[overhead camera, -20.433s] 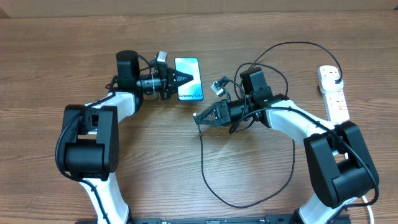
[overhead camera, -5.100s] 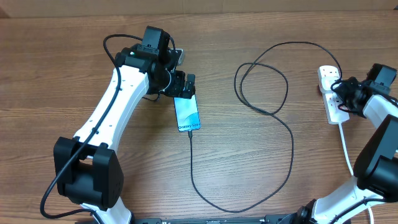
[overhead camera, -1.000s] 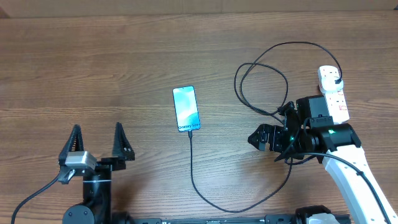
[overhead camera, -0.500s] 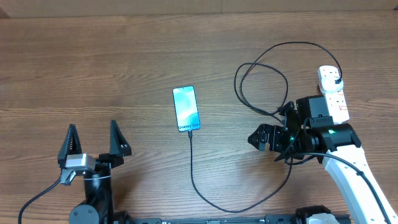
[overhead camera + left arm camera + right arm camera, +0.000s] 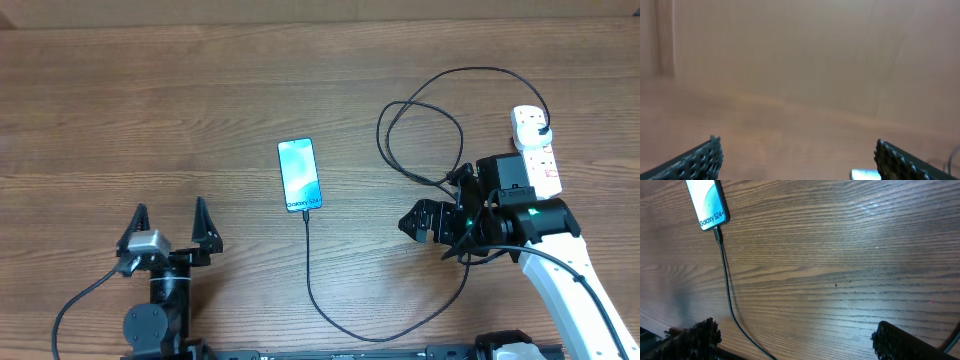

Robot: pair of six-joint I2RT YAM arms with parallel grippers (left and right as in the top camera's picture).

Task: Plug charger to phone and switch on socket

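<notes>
The phone (image 5: 301, 175) lies screen-up on the bench (image 5: 150, 100), with the charger (image 5: 308, 270) seated in its lower end. The cable loops away to the phone's right and ends in the socket (image 5: 536, 150). The left gripper (image 5: 170, 228), below-left of the phone, and the right gripper (image 5: 418, 224), to the phone's right, both gape wide and hold nothing.

Bright, even light; left wrist view blurred throughout.

A brown wood-grain worktop (image 5: 150, 100) carries three things. The phone (image 5: 300, 175) lies flat near the middle, screen lit. The charger (image 5: 307, 255) runs from the phone's near end, looping rightward to the white socket (image 5: 540, 160) at the right edge.
</notes>
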